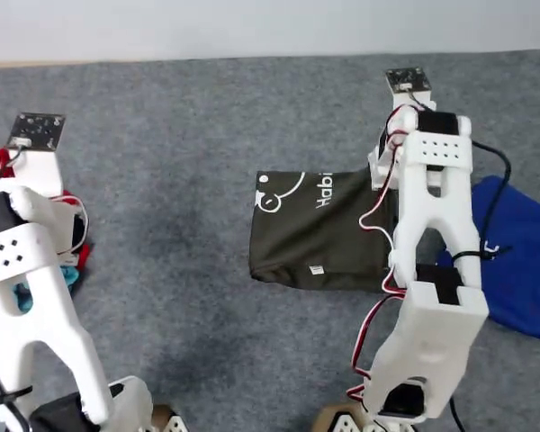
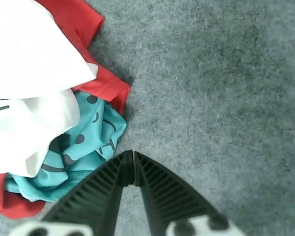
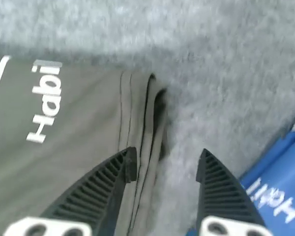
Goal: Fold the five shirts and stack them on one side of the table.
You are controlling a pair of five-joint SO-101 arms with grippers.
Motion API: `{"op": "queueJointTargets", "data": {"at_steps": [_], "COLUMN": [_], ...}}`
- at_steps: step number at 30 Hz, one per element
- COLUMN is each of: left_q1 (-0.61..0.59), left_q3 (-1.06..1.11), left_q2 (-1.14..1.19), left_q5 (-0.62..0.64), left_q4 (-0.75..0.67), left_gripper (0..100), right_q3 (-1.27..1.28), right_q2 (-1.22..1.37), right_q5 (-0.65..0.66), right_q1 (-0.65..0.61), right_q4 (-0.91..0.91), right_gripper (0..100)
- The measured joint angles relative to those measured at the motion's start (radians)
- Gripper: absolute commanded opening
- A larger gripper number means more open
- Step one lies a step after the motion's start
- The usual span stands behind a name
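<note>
A folded dark olive shirt (image 1: 319, 229) with white print lies in the middle of the grey table. My right gripper (image 3: 166, 160) hangs open just over the olive shirt's (image 3: 73, 142) folded edge, one finger above the cloth, the other above bare felt. A blue shirt (image 1: 513, 252) lies crumpled at the table's right side, and a corner of the blue shirt (image 3: 270, 191) sits beside the right gripper. At the table's left edge is a heap of a white shirt (image 2: 29, 88), a red shirt (image 2: 103, 86) and a teal shirt (image 2: 83, 152). My left gripper (image 2: 133, 162) is shut and empty, over the felt beside the teal shirt.
Grey felt (image 1: 180, 162) covers the table. A white wall runs along the far edge. The left arm (image 1: 27, 297) stands at the near left, over the heap. The right arm (image 1: 436, 252) stretches between the olive and blue shirts.
</note>
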Motion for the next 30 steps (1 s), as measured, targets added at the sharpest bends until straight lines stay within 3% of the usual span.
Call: {"op": "queueJointTargets", "data": {"at_steps": [7, 14, 25, 30], "left_q1": [0.0, 0.0, 0.0, 0.0], "left_q3": [0.026, 0.026, 0.026, 0.026], "left_q2": [0.0, 0.0, 0.0, 0.0], "left_q5": [0.0, 0.0, 0.0, 0.0], "left_q4": [0.0, 0.0, 0.0, 0.0], "left_gripper": [1, 1, 1, 1], "right_q3": [-0.066, -0.068, -0.071, -0.071], "right_q2": [0.006, 0.138, 0.295, 0.305], "right_q5": [-0.14, -0.215, -0.279, -0.295], "right_q1": [-0.097, -0.13, -0.137, -0.137], "right_q4": [0.212, 0.183, 0.121, 0.12], "right_gripper": [21.6, 21.7, 33.5, 34.2]}}
